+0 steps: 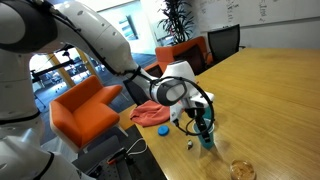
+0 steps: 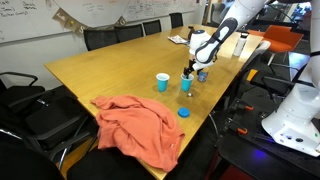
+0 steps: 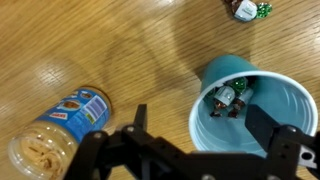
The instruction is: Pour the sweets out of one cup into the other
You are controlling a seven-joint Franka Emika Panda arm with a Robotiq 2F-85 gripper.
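Sweets (image 3: 230,98) lay in the cup (image 3: 275,95) on the worktop (image 3: 120,40) beneath the released, wide-open gripper (image 3: 200,125), and the grasp called for lowering the jaws squarely around its wall, squeezing gently, before carrying it to the second cup (image 2: 162,80) nearby.

A wooden table (image 2: 100,65) fills the room — orange armchairs (image 1: 85,105), black chairs (image 2: 105,38), whiteboard (image 2: 30,20) behind.

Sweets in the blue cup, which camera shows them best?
The wrist view: it looks straight down into the blue cup, so the wrapped sweets lie in plain sight. Both exterior views show only that cup's outside, with the sweets hidden.
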